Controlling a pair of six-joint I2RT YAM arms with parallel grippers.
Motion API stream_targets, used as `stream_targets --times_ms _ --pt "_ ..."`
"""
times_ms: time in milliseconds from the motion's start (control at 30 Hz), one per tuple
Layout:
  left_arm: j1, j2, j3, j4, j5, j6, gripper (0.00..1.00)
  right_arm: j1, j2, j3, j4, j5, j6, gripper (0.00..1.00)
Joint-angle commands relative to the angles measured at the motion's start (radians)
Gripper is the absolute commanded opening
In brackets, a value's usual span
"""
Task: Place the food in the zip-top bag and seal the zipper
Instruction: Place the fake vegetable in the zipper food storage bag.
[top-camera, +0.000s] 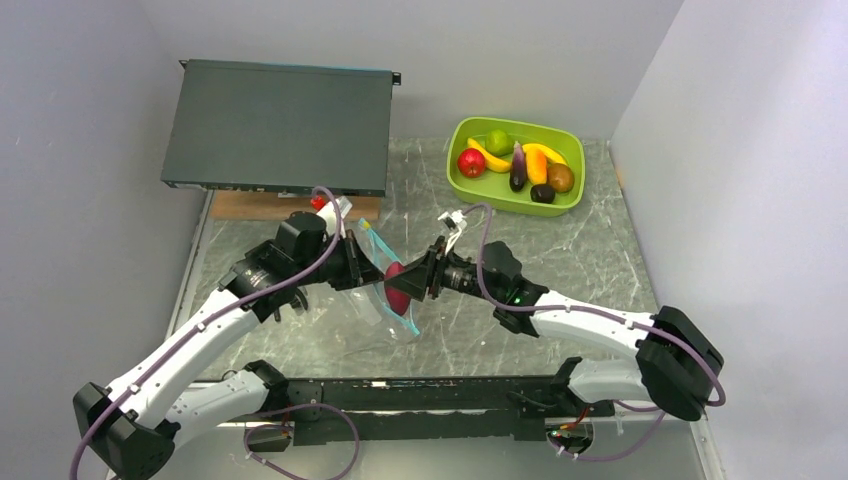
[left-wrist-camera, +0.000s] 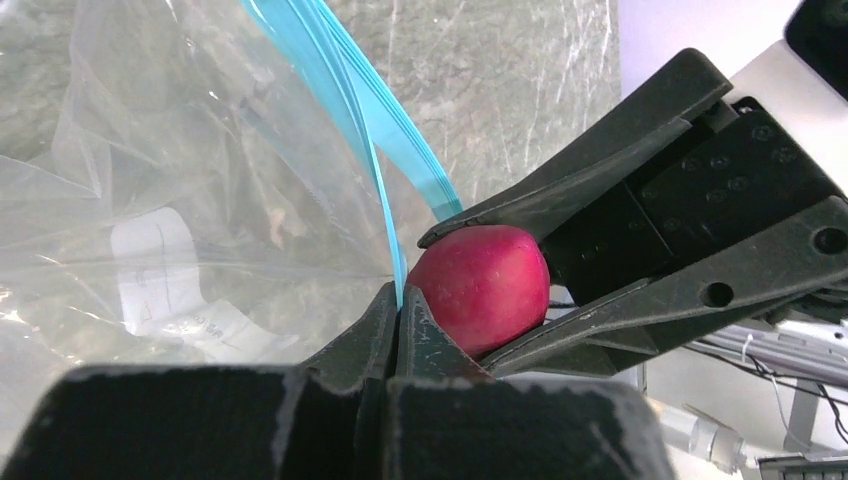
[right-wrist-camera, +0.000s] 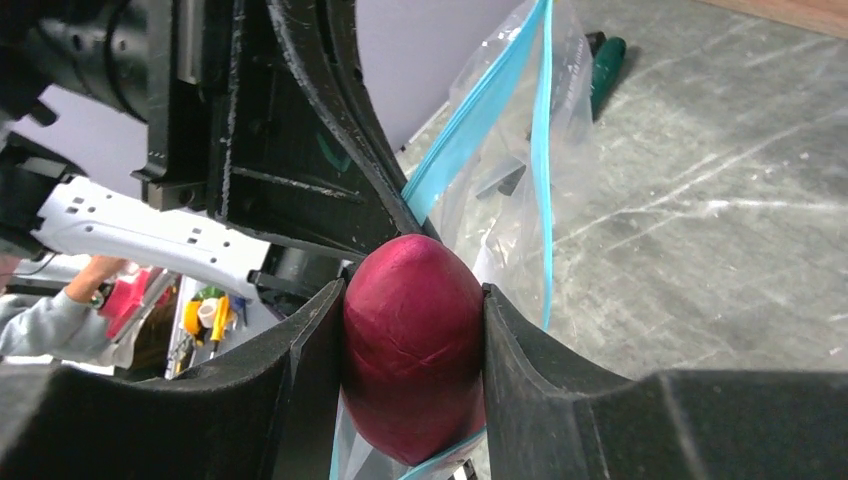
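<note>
My left gripper (top-camera: 366, 268) is shut on the teal-blue zipper (left-wrist-camera: 385, 130) edge of the clear zip-top bag (top-camera: 388, 305) and holds the bag up over the table; in the left wrist view the tips (left-wrist-camera: 403, 302) pinch the strip. My right gripper (top-camera: 410, 282) is shut on a dark red toy fruit (top-camera: 397, 286) at the bag's open mouth. The fruit (right-wrist-camera: 415, 340) sits between my right fingers (right-wrist-camera: 300, 370), partly past the zipper (right-wrist-camera: 470, 130). It also shows in the left wrist view (left-wrist-camera: 485, 285). More food lies in the lime-green tub (top-camera: 460, 185): red apple (top-camera: 471, 161), lime (top-camera: 497, 140), bananas (top-camera: 548, 152), eggplant (top-camera: 518, 168), kiwi (top-camera: 561, 178).
A flat black box (top-camera: 280, 125) rests on a wooden board (top-camera: 250, 205) at the back left. A green-handled tool (right-wrist-camera: 605, 60) lies on the table to the left of the bag. White walls close in the left, back and right sides.
</note>
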Motion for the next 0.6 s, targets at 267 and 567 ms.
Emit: stream_targets --times_ms 267,567 --pt "0.0 -0.035 0.078 -0.004 -0.004 0.02 0.0 0.032 0.059 0.277 -0.678 0.292 -0.085 0.1" --pt "0.0 -0.022 0.098 -0.025 0.016 0.045 0.0 0.069 0.074 0.35 -0.728 0.278 -0.114 0.09"
